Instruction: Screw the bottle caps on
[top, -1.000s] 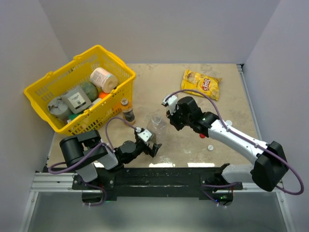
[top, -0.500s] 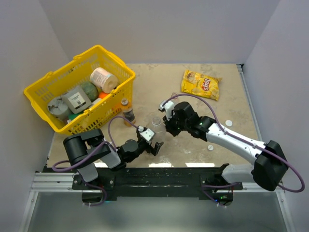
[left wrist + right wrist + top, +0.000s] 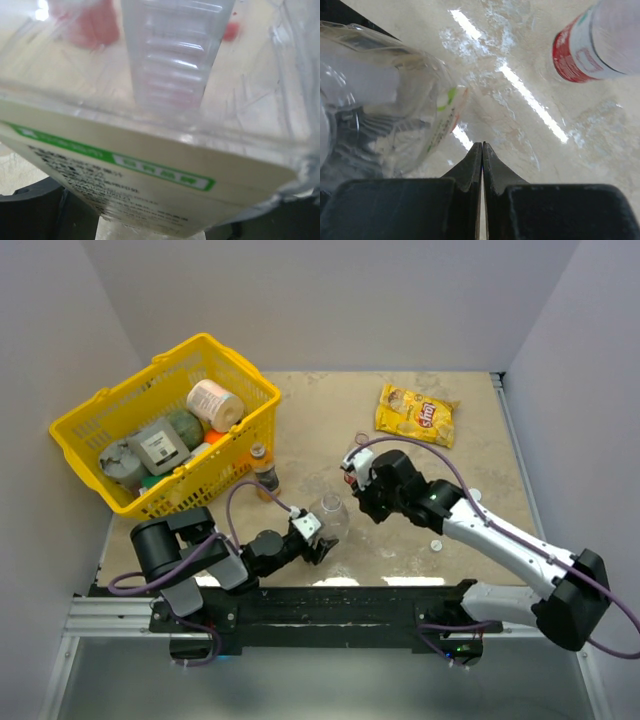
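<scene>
The near white cap (image 3: pixel 437 543) and the far white cap (image 3: pixel 474 494) were seen lying flat on the bench (image 3: pixel 330 420) beside the right arm, with their axes upright. Which face was up could not be made out. Since a second earlier, the clear bottle (image 3: pixel 330 512) had been tilted and clasped by the left gripper (image 3: pixel 320 538), which had been wide. The right gripper (image 3: pixel 481 148) was pressed shut and empty. The red cap (image 3: pixel 230 31) was made out only as a blur through the bottle.

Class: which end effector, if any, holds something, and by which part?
The left end effector appears to grip the clear bottle around its labelled body; the right end effector is shut on nothing.
</scene>
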`<state>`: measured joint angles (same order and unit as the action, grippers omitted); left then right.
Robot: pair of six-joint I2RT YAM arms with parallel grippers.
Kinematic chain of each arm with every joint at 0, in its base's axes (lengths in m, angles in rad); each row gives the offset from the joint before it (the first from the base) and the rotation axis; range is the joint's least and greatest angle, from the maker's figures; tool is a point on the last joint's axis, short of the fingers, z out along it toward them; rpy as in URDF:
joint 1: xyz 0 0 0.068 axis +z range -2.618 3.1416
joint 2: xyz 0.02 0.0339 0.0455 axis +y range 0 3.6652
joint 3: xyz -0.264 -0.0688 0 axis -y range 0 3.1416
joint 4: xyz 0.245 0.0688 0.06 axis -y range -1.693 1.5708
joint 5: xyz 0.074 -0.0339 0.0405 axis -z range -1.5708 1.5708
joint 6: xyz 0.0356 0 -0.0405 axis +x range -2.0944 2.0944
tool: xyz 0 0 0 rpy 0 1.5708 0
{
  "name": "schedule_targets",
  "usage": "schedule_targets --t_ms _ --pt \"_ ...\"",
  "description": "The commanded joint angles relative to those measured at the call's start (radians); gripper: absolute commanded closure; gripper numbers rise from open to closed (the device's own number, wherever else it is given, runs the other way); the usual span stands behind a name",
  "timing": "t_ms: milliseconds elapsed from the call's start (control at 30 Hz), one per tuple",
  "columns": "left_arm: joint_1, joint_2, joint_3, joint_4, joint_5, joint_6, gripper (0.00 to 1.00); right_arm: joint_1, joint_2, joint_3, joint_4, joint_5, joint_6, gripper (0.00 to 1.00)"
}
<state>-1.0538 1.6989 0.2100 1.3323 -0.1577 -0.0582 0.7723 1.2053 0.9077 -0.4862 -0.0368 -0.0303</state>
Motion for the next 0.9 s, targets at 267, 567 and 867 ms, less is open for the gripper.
schedule_targets --t_ms 267,567,867 --pt "0.003 -0.298 0.063 -0.228 0.196 0.047 1.00 -0.595 -0.052 0.212 -0.414 0.038 -0.311 0.48" --pt "0.003 -0.423 0.085 -0.449 0.188 0.046 1.00 -0.959 0.098 0.043 -0.284 -0.141 -0.583 0.21" --pt "0.003 -0.415 0.072 -0.456 0.182 0.054 1.00 -1.073 0.404 0.158 -0.104 -0.190 -0.612 0.22"
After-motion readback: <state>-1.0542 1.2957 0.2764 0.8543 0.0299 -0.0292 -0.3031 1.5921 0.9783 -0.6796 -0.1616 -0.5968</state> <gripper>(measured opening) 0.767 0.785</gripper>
